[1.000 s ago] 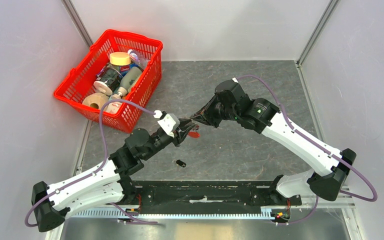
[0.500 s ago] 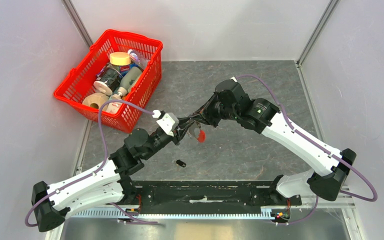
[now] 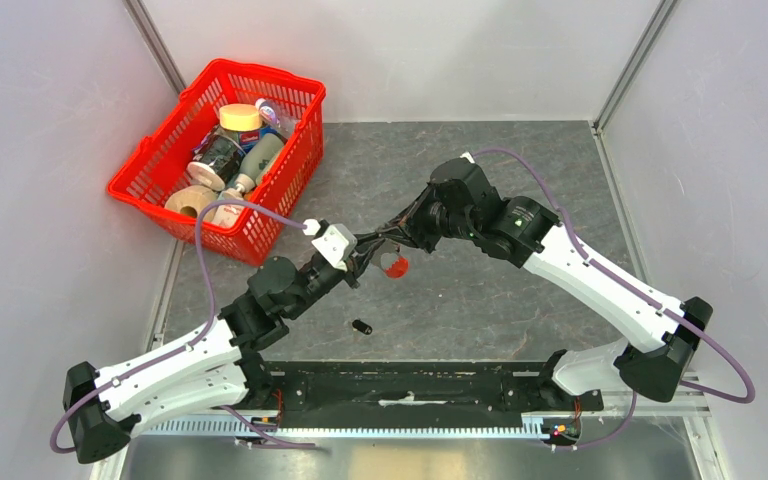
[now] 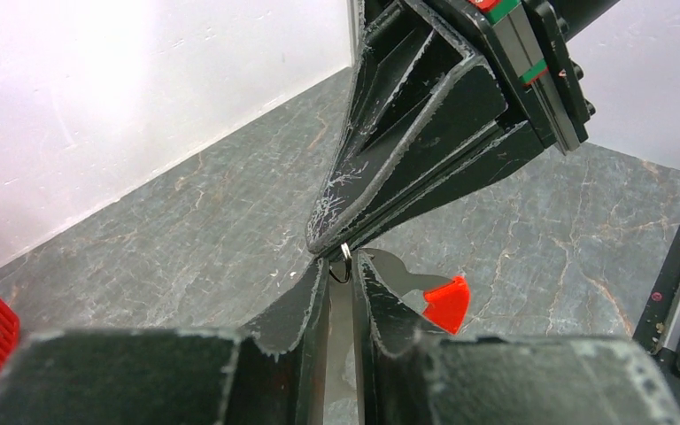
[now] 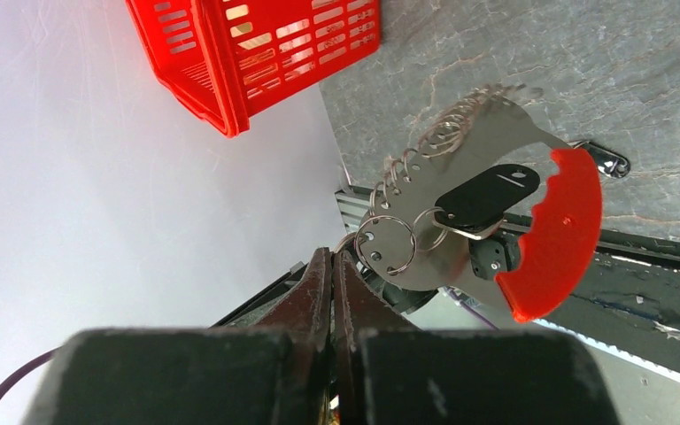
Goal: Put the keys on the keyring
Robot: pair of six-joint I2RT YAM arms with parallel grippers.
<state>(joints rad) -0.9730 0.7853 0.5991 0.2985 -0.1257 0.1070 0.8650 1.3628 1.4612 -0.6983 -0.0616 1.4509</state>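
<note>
Above: my right fingers (image 3: 400, 233) and left fingers (image 3: 358, 264) meet right of the basket (image 3: 150, 175), holding the keyring (image 3: 394, 267) up for threading; a loose key (image 3: 361, 326) lies farther from the basket. Left wrist: left fingers barely apart at the keyring; gripping or not, I cannot tell. Right wrist: right fingers, pressed together, pinch the keyring. No legible writing.
</note>
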